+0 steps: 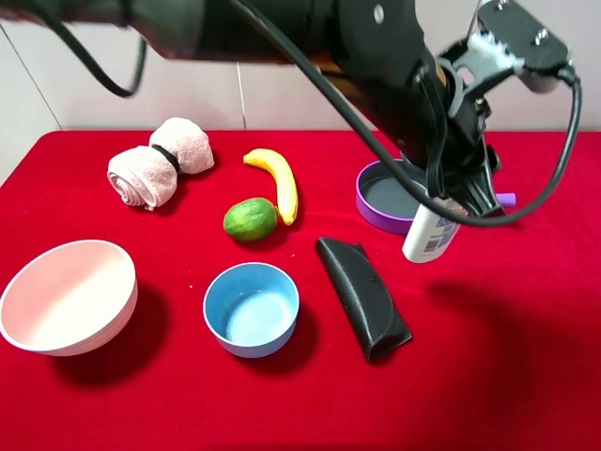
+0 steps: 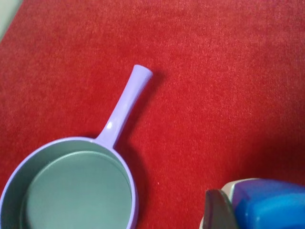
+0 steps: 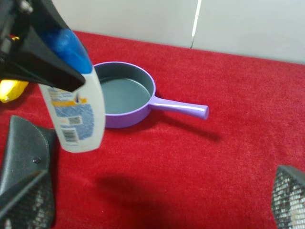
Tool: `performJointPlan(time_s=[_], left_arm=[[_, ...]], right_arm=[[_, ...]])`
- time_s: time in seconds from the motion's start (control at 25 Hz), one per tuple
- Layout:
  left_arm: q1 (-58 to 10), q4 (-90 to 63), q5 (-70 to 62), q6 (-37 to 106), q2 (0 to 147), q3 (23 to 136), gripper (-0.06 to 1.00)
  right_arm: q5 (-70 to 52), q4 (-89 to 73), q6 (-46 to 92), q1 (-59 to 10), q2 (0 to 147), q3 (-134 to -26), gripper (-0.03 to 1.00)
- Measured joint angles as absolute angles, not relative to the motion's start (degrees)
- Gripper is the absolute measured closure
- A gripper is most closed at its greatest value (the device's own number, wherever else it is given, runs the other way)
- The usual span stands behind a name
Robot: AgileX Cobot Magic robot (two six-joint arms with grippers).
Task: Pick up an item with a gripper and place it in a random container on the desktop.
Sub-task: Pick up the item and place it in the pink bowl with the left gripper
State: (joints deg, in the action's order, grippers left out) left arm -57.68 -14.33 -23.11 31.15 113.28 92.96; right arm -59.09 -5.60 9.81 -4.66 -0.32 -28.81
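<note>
The bowl (image 1: 84, 336) lies well left of the pan (image 1: 376, 214), where the left gripper (image 1: 455, 199), closed on the capped end, holds the bottle (image 1: 429, 237) aloft just beside the pan, so the carry should go left and, I judge, high over the pouch (image 1: 362, 296).

Between the lifted bottle (image 1: 429, 237) and the pink bowl (image 1: 68, 296) lie the black pouch (image 1: 363, 297) and the blue bowl (image 1: 251, 310), both low; the purple pan (image 1: 379, 213) sits just beside the bottle. Bare red surface (image 1: 507, 376) runs open along the front right corner
</note>
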Motion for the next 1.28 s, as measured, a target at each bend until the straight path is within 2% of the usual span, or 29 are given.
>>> performJointPlan(time_s=[0.48, 1.28], left_arm=[[-57.48, -8.52, -32.39, 24.77, 105.40, 92.85, 0.56], [-52.46, 0.97, -52.34, 12.40, 94.12, 91.23, 0.56]], right_arm=[[-59.09, -5.60, 9.81, -4.66, -0.32, -28.81, 0.27], [-59.09, -5.60, 9.81, -4.66, -0.32, -28.81, 0.27]])
